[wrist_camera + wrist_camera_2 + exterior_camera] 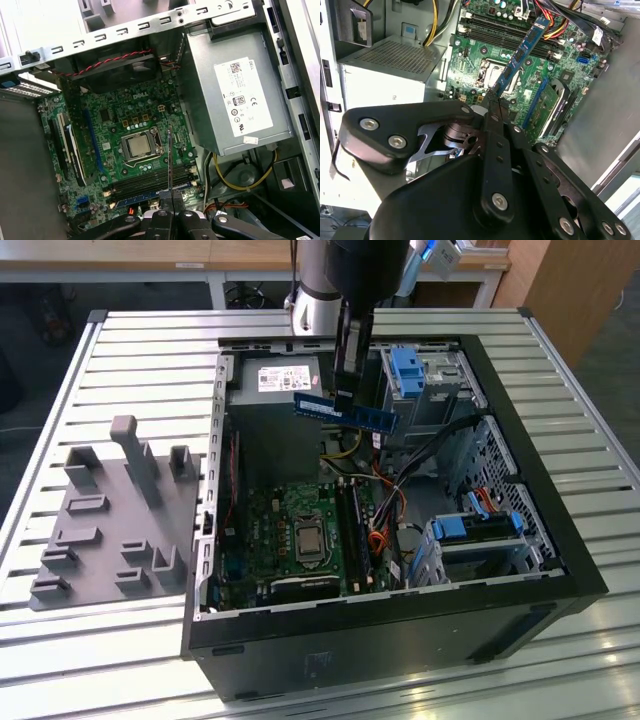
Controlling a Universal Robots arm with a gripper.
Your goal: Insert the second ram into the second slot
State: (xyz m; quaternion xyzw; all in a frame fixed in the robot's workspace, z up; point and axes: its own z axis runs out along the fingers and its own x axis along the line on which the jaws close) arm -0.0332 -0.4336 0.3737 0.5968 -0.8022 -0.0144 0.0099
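Slatted metal table (130, 350) carries the open computer case (400, 630). Inside its opening the second ram (345, 412) hangs well above the motherboard (270, 530), clenched between the fingers of the gripper (343, 392), which are narrowed to the stick's thickness. To seat it well, I judge, the stick should sit parallel over the motherboard's memory slots (352, 520), bottom edge square.

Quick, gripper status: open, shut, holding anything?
Gripper: shut on the long thin blue circuit-board ram stick, over the open black computer case.
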